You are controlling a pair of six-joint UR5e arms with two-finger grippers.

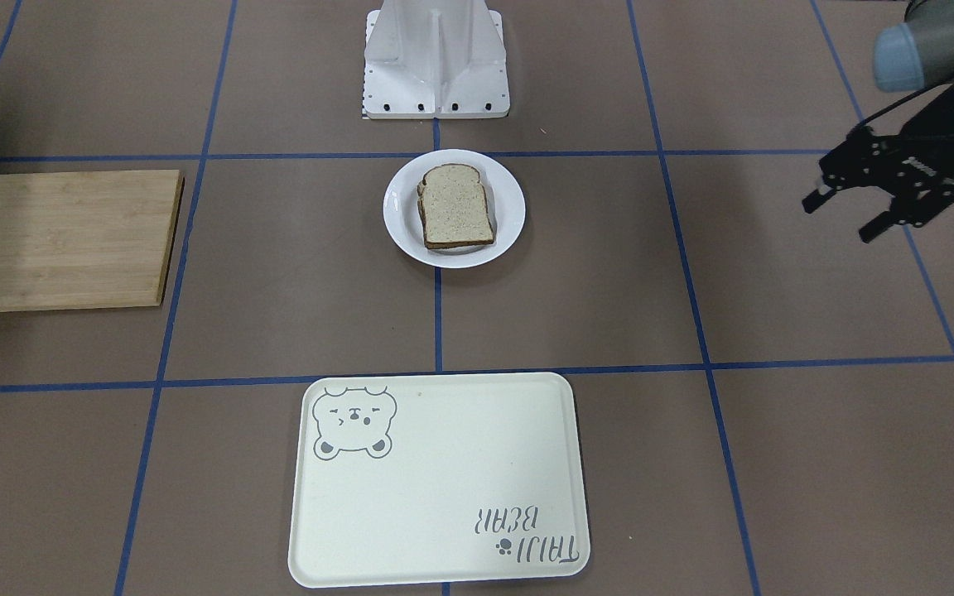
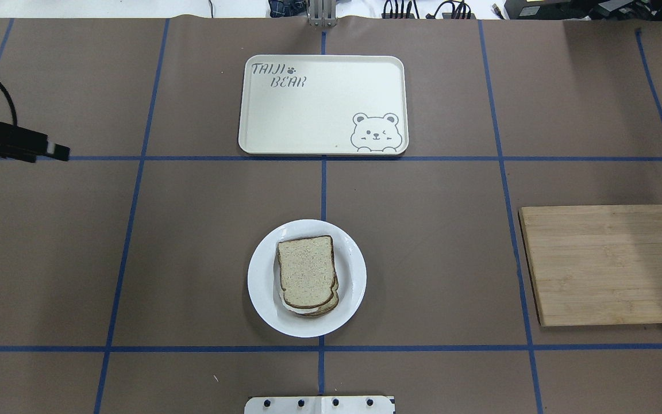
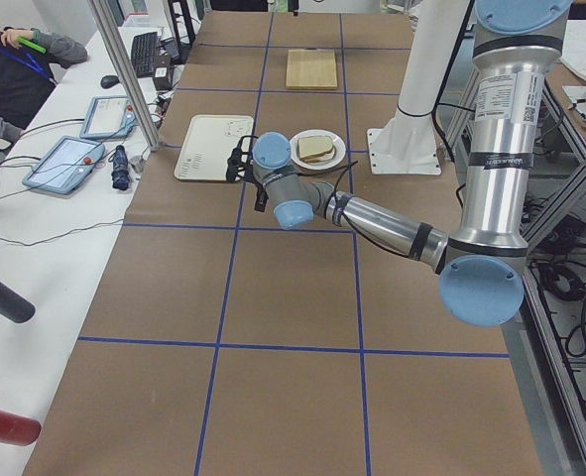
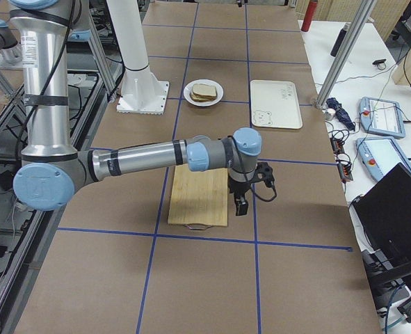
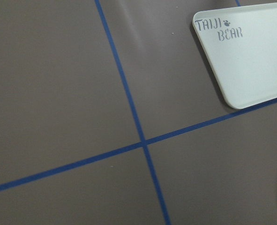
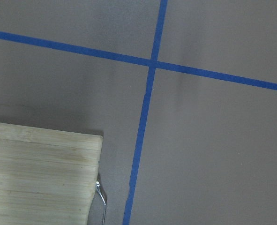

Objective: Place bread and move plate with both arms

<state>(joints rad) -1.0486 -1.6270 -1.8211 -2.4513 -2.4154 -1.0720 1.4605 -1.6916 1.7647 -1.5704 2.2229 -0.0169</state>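
Here, listed from the overhead view, with 12 o'clock as the side away from the robot.

- At 9 o'clock: left gripper [image 1: 841, 217], high over the open bench [image 2: 204, 247] by a blue tape line [image 2: 193, 158], well apart from every item below. Its fingers [image 1: 818, 199] are spread apart and hold nothing.
- At 12 o'clock: tray [image 2: 319, 98], cream and rectangular, with a bear print and "TAIJI BEAR" lettering. It lies flat, its near edge just beside the tape line.
- At 6 o'clock: plate [image 2: 262, 299], round, glossy white, sitting on the lengthwise tape strip and near the white base block [image 2: 319, 405]. Between plate and tray is brown bench surface, crossed by the one tape line.
- On the plate: bread [image 2: 306, 269], the top piece of a stack, with dark crust and its domed end towards 6 o'clock. A second slice [image 2: 325, 307] lies under it, set off slightly towards 5 o'clock, with a thin white edge showing between the two.
- At 3 o'clock: cutting board [image 2: 607, 264], bamboo, flat, well apart from the plate, with a metal loop [image 6: 101, 197] at its outer end.
- Beyond 3 o'clock, seen only in the right side view: right gripper [image 4: 241, 204], hanging over the bench just beside the board's outer end, pointing down. Its fingers stand fully open.
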